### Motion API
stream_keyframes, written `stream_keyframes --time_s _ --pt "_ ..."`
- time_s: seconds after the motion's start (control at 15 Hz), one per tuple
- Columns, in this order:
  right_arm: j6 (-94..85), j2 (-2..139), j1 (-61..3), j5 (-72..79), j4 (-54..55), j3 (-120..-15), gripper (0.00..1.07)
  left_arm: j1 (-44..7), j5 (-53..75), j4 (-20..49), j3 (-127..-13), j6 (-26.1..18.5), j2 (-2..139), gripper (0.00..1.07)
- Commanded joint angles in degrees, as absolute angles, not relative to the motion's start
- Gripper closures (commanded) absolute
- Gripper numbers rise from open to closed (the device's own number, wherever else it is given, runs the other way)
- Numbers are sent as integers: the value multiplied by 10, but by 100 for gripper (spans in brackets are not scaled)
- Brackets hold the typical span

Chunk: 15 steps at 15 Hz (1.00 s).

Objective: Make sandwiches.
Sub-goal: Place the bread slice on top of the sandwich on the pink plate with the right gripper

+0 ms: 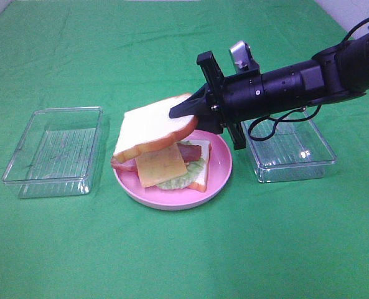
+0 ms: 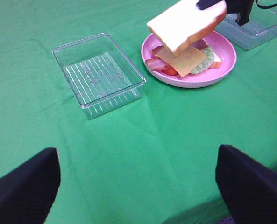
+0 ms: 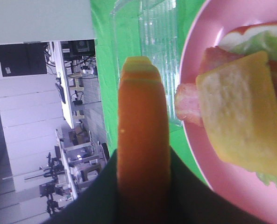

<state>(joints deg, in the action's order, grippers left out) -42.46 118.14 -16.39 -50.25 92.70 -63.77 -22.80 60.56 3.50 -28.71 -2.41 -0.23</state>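
The right gripper point(image 1: 185, 112), fingers clamped on the top bread slice point(image 1: 152, 126), holds it tilted above the pink plate point(image 1: 218, 177) to cap cheese point(image 1: 160, 167), bacon and lettuce; the clear tray point(image 1: 53, 152) sits at nine o'clock. The left gripper point(image 2: 138, 186) idles, fingers apart.

1. Flat table draped in bright green cloth point(image 1: 184, 261) (faintly creased), filling the overhead view.
2. On the left, a clear ribbed rectangular plastic tray point(image 1: 55, 151).
3. Near the middle, a round pink plate point(image 1: 218, 173) bearing stacked toy food.
4. On the right, a second clear plastic tray point(image 1: 293, 157), partly hidden behind a black arm.
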Motion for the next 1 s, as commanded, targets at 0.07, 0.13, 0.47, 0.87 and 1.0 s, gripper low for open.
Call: stream_keyframes --time_s 0.07,0.13,0.47,0.87,1.0 --pt "-441 1204 -175 -510 975 -637 107 -229 599 34 -286 -22 -16 21" --pt "-457 1214 -178 -511 994 -637 107 -229 599 34 -286 -22 -16 21" --pt "-466 1226 -184 -488 987 -637 107 -229 599 34 -286 -22 -16 21" --pt "-466 1226 -184 -480 935 -637 107 -229 599 34 -286 -22 -16 21" --pt "-465 1225 -184 -462 934 -637 94 -229 599 34 -286 -22 -16 21"
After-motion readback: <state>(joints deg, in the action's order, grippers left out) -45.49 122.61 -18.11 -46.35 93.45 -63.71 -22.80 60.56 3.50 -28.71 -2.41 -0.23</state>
